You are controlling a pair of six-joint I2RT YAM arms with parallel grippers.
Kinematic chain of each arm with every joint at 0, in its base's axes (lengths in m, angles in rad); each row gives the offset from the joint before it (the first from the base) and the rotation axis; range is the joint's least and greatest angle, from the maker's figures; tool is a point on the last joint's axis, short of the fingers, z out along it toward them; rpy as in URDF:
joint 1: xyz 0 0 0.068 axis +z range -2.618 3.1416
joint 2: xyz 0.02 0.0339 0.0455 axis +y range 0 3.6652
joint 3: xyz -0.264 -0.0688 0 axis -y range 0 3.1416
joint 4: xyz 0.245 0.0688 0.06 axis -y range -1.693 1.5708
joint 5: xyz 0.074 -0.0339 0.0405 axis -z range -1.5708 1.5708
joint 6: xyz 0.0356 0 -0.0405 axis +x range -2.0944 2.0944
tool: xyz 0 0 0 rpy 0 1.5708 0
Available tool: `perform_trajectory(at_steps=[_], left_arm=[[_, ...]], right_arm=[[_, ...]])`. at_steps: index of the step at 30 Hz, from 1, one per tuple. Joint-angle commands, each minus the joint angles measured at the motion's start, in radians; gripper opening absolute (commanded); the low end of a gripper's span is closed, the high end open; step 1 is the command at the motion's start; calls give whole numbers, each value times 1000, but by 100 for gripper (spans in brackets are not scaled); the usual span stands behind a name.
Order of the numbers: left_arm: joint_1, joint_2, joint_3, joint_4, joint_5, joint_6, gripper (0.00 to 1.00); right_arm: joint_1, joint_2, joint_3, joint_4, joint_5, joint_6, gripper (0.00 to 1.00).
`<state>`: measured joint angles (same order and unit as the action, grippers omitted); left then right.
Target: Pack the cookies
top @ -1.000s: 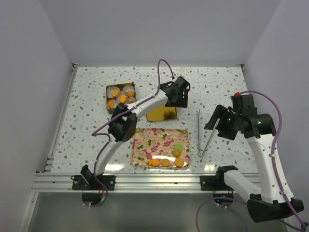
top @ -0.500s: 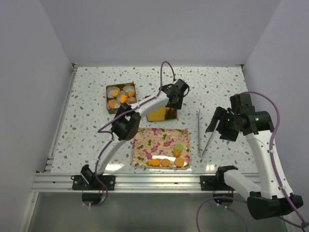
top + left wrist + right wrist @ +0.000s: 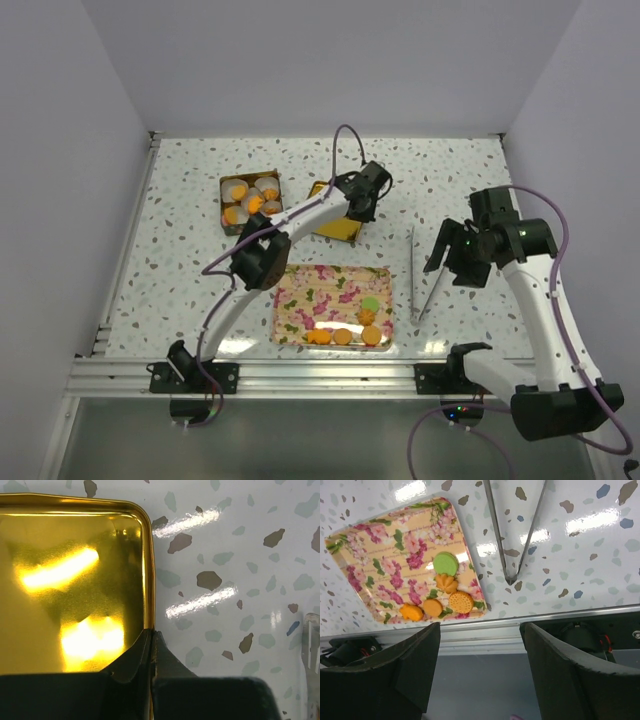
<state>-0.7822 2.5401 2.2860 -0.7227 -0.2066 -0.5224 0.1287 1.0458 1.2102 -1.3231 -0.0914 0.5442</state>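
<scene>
Beyond the floral tray, to its left: cookies in paper cups inside gold tin. Just beyond tray: left pincer clamped on gold lid rim. At tray's near right: more cookies. Right of tray: tongs on desk, right pincer spread apart, empty.

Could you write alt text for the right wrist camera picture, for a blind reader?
The open right gripper looks down on a floral tray with five cookies, one green, four orange-brown, near one corner. Metal tongs lie beside it on the speckled table.
</scene>
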Motion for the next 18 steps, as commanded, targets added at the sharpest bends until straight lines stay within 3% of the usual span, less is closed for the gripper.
perform_trajectory(at_steps=[1, 4, 9, 11, 13, 15, 16, 18], left_arm=[[29, -158, -2, 6, 73, 9, 0], [69, -265, -3, 9, 185, -24, 0], [178, -467, -20, 17, 410, -100, 0], [236, -524, -32, 38, 484, -131, 0], [302, -607, -48, 66, 610, -155, 0], [351, -702, -118, 170, 768, -224, 0], [404, -734, -150, 222, 824, -258, 0], [452, -834, -258, 412, 963, -376, 0]], right_arm=[[-4, 42, 104, 45, -37, -32, 72], [-4, 83, 216, 76, -79, -21, 73], [-4, 183, 364, 217, -335, 77, 75], [-4, 184, 348, 408, -481, 194, 77], [-4, 174, 240, 716, -592, 381, 78], [-4, 177, 155, 971, -683, 524, 79], [-1, 189, 102, 1177, -697, 622, 79], [0, 230, 72, 1397, -705, 690, 80]])
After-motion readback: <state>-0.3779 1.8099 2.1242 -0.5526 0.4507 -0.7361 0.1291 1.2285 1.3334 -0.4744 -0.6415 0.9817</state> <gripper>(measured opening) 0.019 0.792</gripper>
